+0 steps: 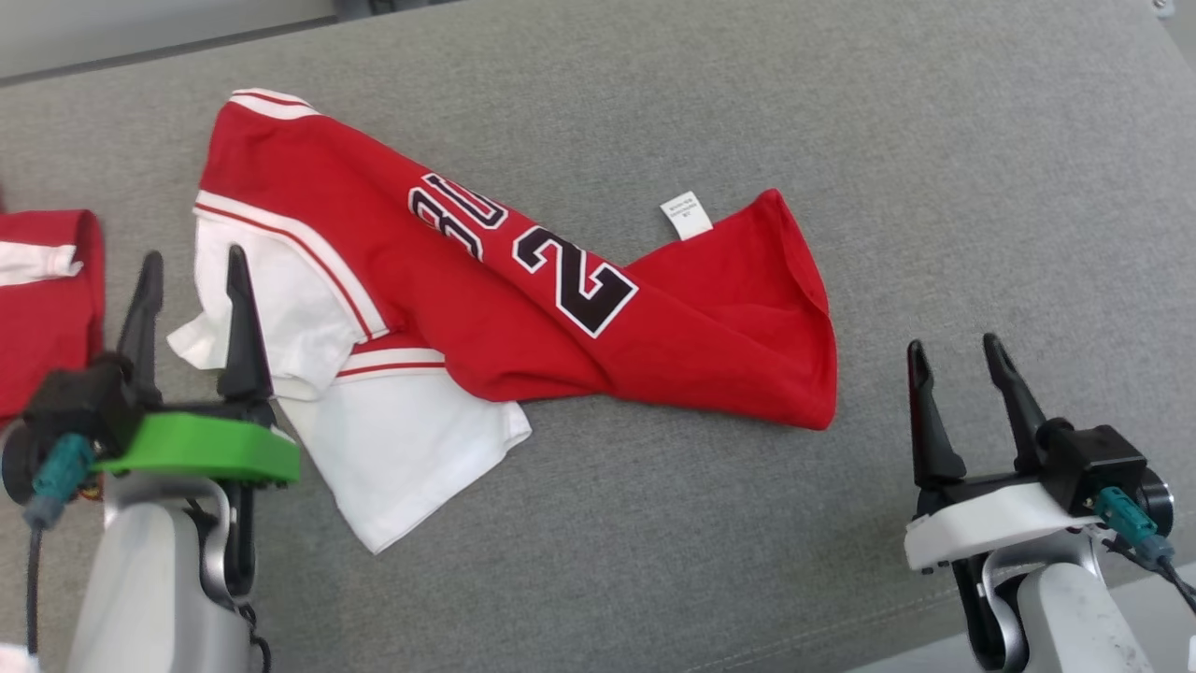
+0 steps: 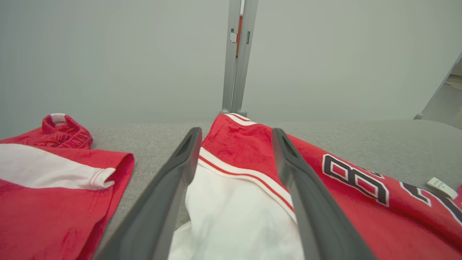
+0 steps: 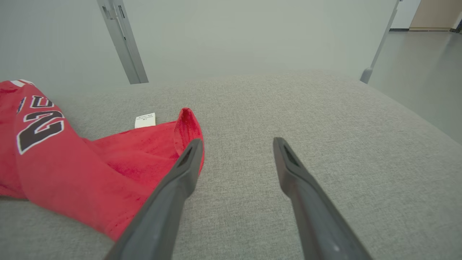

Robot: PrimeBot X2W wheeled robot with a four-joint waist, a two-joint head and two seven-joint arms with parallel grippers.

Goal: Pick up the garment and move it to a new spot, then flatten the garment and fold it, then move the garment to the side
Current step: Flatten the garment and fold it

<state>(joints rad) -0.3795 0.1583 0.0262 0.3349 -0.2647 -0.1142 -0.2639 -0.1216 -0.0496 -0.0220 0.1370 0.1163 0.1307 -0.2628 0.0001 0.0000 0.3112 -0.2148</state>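
The garment point(image 1: 486, 290) is a red jersey with white sleeves, white-and-red trim and black numbers, lying crumpled and twisted across the grey surface point(image 1: 934, 187). A small white label point(image 1: 686, 214) sticks out at its far edge. My left gripper point(image 1: 193, 268) is open at the garment's white sleeve end, its fingers apart with nothing between them; in the left wrist view the sleeve point(image 2: 234, 209) lies below the gap of the left gripper point(image 2: 235, 133). Off the garment's red hem point(image 3: 187, 133), my right gripper point(image 1: 953, 350) stands open and empty above bare fabric, as does the right gripper point(image 3: 238, 143) in its own wrist view.
A second red-and-white piece of clothing point(image 1: 47, 299) lies at the far left, also visible in the left wrist view point(image 2: 54, 180). Grey metal frame posts point(image 2: 238, 54) rise behind the surface. The surface's near right corner point(image 1: 1103, 598) drops off beside my right arm.
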